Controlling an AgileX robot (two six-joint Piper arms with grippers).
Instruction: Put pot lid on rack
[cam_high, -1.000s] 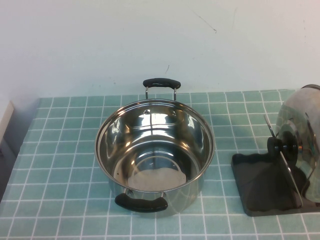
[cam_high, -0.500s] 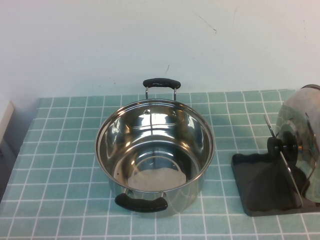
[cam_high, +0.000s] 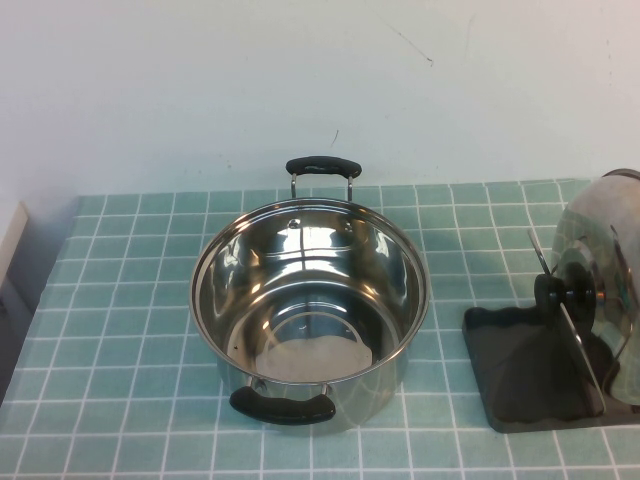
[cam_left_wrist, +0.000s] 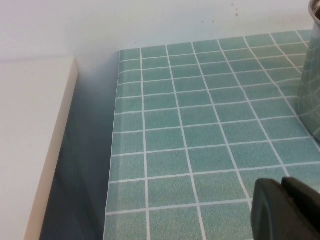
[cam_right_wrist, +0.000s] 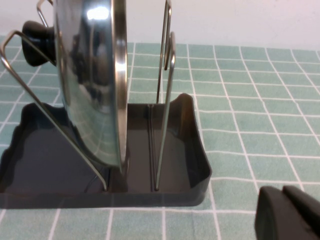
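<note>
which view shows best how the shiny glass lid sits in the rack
The right wrist view: the shiny glass pot lid stands on edge between the wire dividers of the dark plastic rack. The high view crops it at the frame's right edge. The left wrist view misses it.

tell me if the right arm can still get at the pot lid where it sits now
Probably yes. The pot lid stands on edge between the rack's wires, and the right claw sits just off the rack with only bare tile between. The left claw is far off.
</note>
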